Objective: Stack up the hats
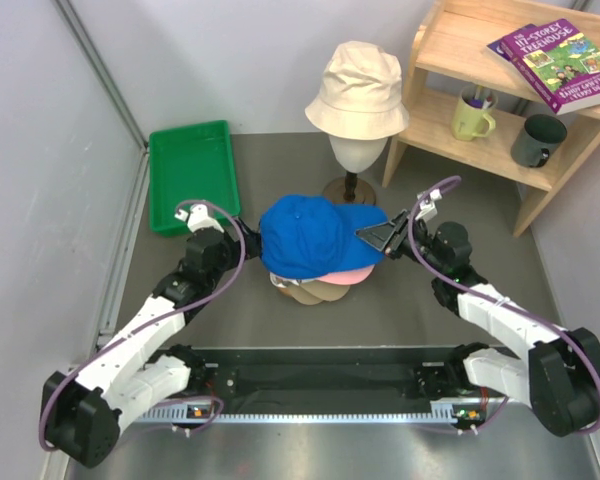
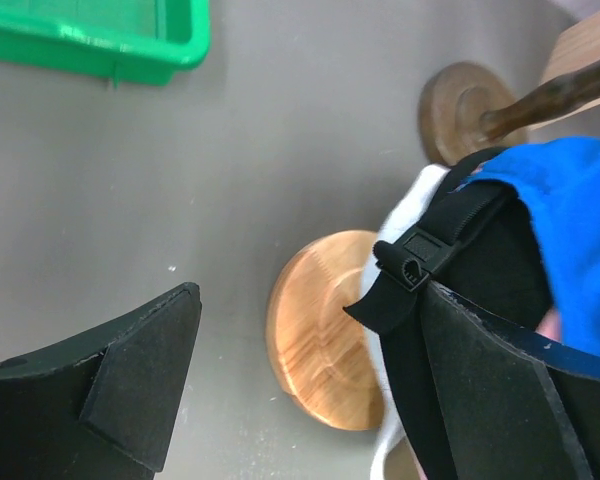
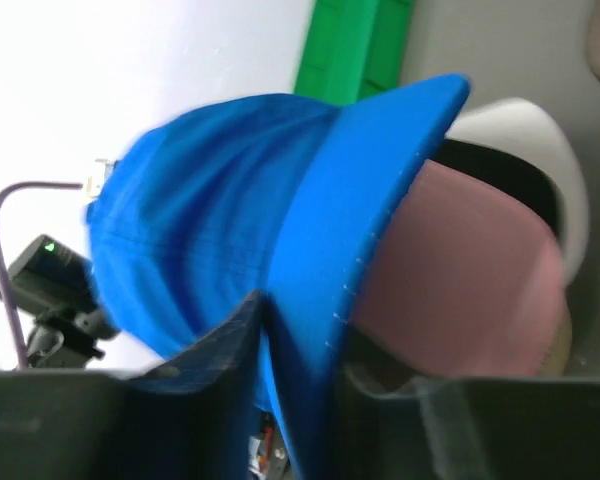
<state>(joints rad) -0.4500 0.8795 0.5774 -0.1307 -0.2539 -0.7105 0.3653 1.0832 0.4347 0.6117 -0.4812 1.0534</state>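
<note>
The right gripper (image 1: 382, 236) has the brim of the blue cap (image 1: 310, 235) between its fingers; whether they pinch it or merely flank it I cannot tell. The crown lies just past the fingertips, topping a pile of pink cap (image 1: 348, 276), white cap (image 3: 540, 150) and tan cap (image 1: 302, 294). The left gripper (image 1: 238, 232) stands spread wide at the pile's left side, one finger beside a black strap (image 2: 420, 262). The table (image 1: 310, 335) is dark grey. Beyond both grippers stand a cream bucket hat (image 1: 358, 88) on a head form (image 1: 358, 153), a green tray (image 1: 192, 170) and a wooden shelf (image 1: 450, 60).
</note>
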